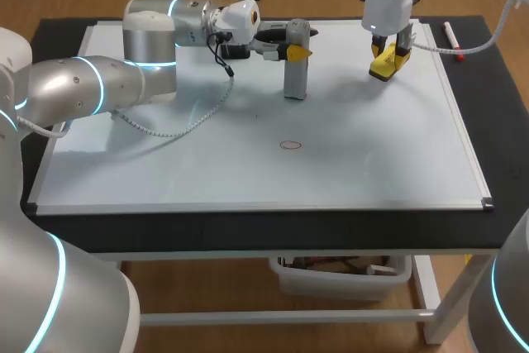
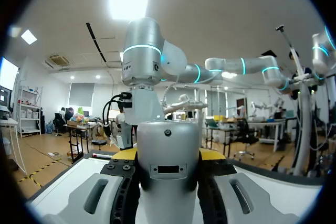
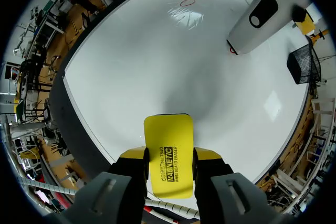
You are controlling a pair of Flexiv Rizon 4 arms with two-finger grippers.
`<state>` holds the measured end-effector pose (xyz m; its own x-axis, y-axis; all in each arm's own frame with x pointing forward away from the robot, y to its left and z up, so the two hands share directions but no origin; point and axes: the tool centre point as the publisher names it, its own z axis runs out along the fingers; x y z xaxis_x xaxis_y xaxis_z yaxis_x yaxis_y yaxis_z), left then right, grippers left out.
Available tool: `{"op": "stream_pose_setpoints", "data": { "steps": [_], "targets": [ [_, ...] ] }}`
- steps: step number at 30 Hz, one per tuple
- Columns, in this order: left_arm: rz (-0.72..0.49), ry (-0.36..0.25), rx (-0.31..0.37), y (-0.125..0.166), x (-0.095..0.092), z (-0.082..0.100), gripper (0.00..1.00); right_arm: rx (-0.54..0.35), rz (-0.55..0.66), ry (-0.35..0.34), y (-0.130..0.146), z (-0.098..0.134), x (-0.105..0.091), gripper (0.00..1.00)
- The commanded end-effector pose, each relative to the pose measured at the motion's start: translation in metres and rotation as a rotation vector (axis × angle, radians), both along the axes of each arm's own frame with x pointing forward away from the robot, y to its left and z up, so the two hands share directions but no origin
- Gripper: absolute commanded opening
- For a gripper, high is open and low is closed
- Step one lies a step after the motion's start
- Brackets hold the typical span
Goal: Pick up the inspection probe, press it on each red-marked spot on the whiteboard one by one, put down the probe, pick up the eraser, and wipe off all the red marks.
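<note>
Left tool [image 1: 291, 50] clamped on probe [image 1: 296, 80]: long axis vertical, tip down on whiteboard [image 1: 248, 171], far middle. Right tool [image 1: 388, 59] clamped on eraser [image 3: 168, 145], long axis across fingers, felt side down, near far-right corner.

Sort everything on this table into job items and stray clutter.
Job: inspection probe, yellow eraser, whiteboard, red circle mark.
Lying about: marker pen, beside the whiteboard's right edge.

Near half of the whiteboard [image 1: 372, 171] lies open around the red mark [image 1: 290, 145]; the upright probe [image 1: 296, 72] and left arm [image 1: 99, 88] bar the far left.
</note>
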<state>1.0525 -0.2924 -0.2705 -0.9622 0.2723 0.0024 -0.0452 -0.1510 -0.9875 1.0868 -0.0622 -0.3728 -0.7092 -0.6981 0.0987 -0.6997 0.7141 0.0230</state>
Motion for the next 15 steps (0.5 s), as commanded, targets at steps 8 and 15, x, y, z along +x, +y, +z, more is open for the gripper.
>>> {"op": "stream_pose_setpoints", "data": {
  "steps": [8, 15],
  "targets": [
    [-0.019, 0.004, -0.005, -0.0010, 0.0062, -0.0050, 0.00, -0.003, 0.002, 0.002, -0.0005, 0.0009, 0.0009, 0.00],
    [-0.018, 0.004, -0.007, -0.0011, 0.0062, -0.0053, 0.00, -0.003, 0.002, 0.002, -0.0005, 0.0009, 0.0009, 0.00]
  ]
}}
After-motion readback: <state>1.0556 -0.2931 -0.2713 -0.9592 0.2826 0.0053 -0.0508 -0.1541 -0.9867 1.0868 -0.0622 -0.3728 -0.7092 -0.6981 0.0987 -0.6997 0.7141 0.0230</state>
